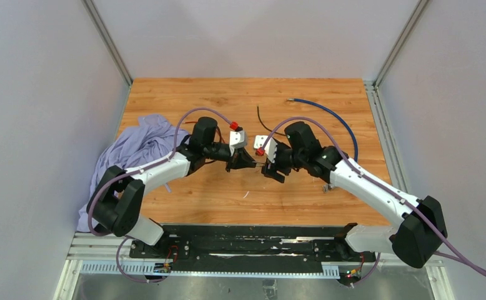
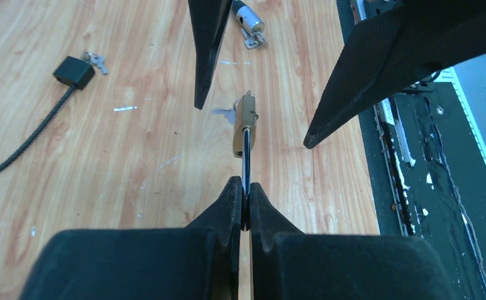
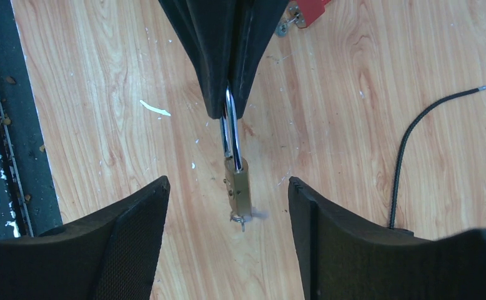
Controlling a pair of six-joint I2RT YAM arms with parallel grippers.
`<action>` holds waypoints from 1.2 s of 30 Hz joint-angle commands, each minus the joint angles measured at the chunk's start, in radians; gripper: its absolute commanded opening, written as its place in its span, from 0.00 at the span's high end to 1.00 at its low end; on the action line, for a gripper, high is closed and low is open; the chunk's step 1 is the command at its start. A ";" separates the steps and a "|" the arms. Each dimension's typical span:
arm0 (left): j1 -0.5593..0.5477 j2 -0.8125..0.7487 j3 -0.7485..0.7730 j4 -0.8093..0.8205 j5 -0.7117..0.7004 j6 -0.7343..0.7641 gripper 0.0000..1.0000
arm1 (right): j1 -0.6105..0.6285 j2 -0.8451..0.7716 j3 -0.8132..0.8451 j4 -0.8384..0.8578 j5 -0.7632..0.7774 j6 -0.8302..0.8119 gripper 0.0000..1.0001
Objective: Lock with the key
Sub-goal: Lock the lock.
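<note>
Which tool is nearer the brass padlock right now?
Left. The left tool is shut on the shackle of the brass padlock. The right tool is open, its fingers flanking the lock body without touching.

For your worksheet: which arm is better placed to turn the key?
Likely right: right gripper, open, brackets the padlock at its key end; left gripper is shut on the shackle.

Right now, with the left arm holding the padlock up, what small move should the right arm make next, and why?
Probably close the right gripper on the key: its jaws stand open either side of the brass padlock, which the left gripper pinches by the shackle.
</note>
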 commanded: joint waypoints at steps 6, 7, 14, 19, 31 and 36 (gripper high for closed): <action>0.016 -0.050 0.054 0.021 0.056 -0.045 1.00 | -0.096 -0.012 0.083 -0.083 -0.149 -0.004 0.35; 0.016 -0.053 0.053 0.021 0.059 -0.046 1.00 | -0.102 -0.007 0.082 -0.084 -0.153 -0.004 0.36; 0.016 -0.076 0.051 0.020 0.079 -0.063 1.00 | -0.121 0.032 0.076 -0.084 -0.202 0.005 0.42; 0.016 -0.084 0.051 0.020 0.086 -0.067 1.00 | -0.119 0.052 0.082 -0.083 -0.250 0.017 0.52; 0.013 -0.070 0.047 0.020 0.091 -0.065 1.00 | -0.120 0.050 0.085 -0.082 -0.251 0.014 0.88; 0.010 -0.066 0.039 0.020 0.085 -0.037 1.00 | -0.119 0.053 0.084 -0.083 -0.277 0.016 0.99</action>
